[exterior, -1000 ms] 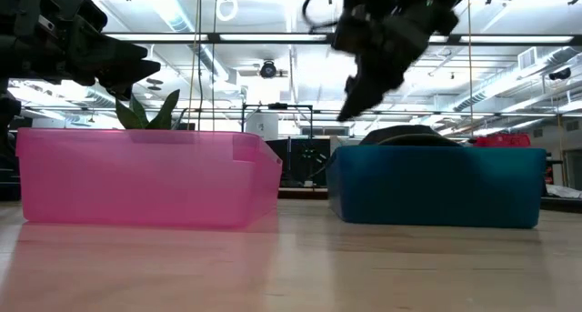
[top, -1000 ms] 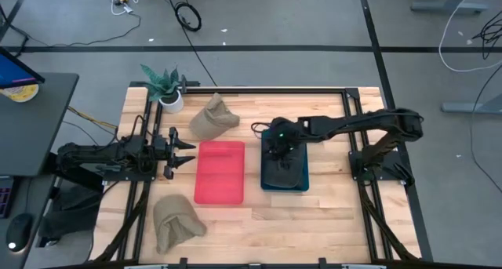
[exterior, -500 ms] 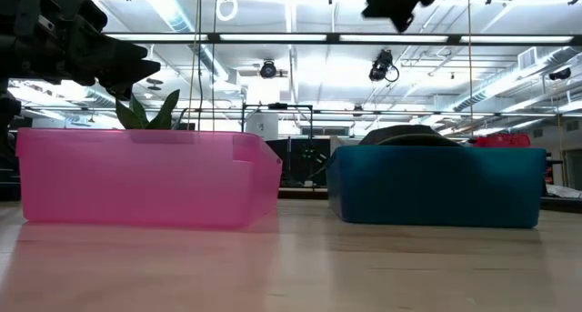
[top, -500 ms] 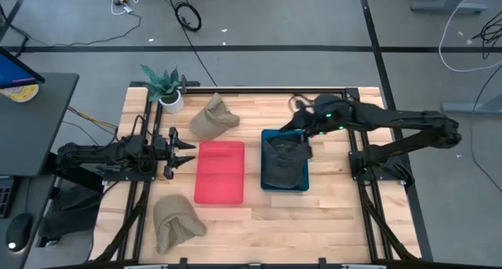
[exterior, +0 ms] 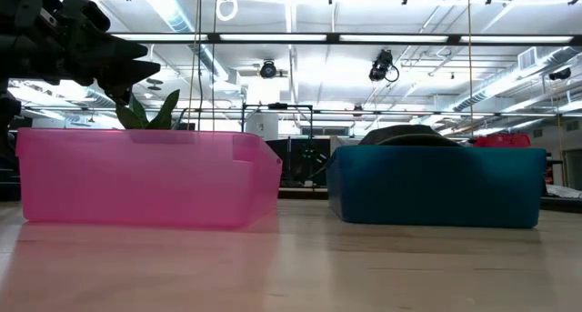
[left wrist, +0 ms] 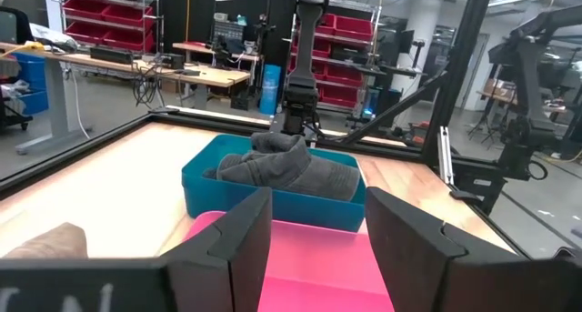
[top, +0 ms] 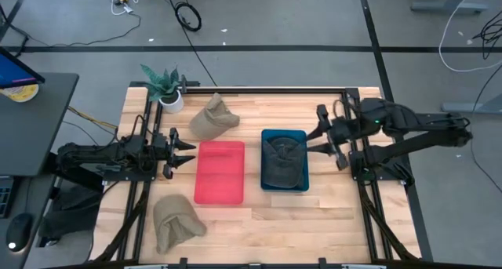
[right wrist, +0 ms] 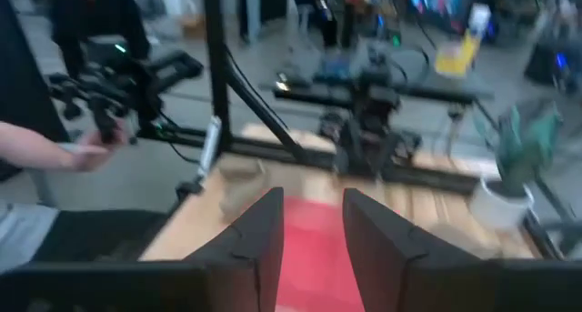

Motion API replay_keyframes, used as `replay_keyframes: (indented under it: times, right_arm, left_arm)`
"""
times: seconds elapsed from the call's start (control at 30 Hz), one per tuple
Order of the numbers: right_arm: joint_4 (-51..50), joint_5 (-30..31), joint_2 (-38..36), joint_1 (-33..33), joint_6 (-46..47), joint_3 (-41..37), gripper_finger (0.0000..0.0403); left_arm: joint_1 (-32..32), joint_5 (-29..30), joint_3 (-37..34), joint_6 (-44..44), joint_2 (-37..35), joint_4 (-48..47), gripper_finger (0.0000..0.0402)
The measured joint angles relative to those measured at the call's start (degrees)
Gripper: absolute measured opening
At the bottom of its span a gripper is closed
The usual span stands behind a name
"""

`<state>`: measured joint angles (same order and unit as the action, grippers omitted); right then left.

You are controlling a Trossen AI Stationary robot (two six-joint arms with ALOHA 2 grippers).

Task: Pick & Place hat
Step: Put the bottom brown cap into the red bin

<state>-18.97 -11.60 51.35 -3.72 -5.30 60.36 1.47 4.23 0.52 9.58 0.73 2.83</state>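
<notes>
A dark grey hat [top: 283, 158] lies crumpled inside the blue bin [top: 267, 183]; its crown shows above the bin's rim in the low view [exterior: 409, 133] and in the left wrist view [left wrist: 291, 166]. An empty pink bin [top: 220, 172] stands left of it. Two tan hats rest on the table, one near the far edge [top: 212, 118] and one near the front [top: 176, 222]. My right gripper [top: 320, 132] hovers mostly shut just right of the blue bin, pointing left. My left gripper [top: 187, 153] waits open at the pink bin's left side.
A potted plant [top: 164, 89] stands at the far left corner. Black frame rails [top: 274, 89] border the table. In the right wrist view a person's arm [right wrist: 45, 150] shows beyond the table's left side. Bare wood lies in front of the bins [top: 267, 214].
My right gripper has risen from over the dark hat in the blue bin, swung past the bin's far right corner, and drawn back toward the table's right edge. The dark hat has stayed in the blue bin.
</notes>
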Motion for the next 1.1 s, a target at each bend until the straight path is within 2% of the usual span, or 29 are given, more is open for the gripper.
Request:
replay_keyframes:
  times: [0.27,0.5,0.77,1.1]
  right_arm:
    - [7.29,0.17,-9.52,-1.21,-0.14,-8.81,0.0118]
    - [14.71,0.20,-20.52,1.72,-0.65,-20.55,0.0118]
    - [21.97,0.13,-32.02,2.94,0.32,-30.56,0.0118]
    - [37.35,-0.06,-43.79,2.90,6.81,-46.44,0.0118]
  left_arm:
    - [-0.01,0.12,0.00,-0.49,0.00,0.11,0.0183]
    - [-0.02,1.31,-0.01,-4.27,0.00,0.11,0.0183]
    - [-0.01,1.29,0.01,-2.54,-0.01,0.11,0.0183]
    - [-0.02,1.29,0.00,-2.71,-0.01,0.11,0.0183]
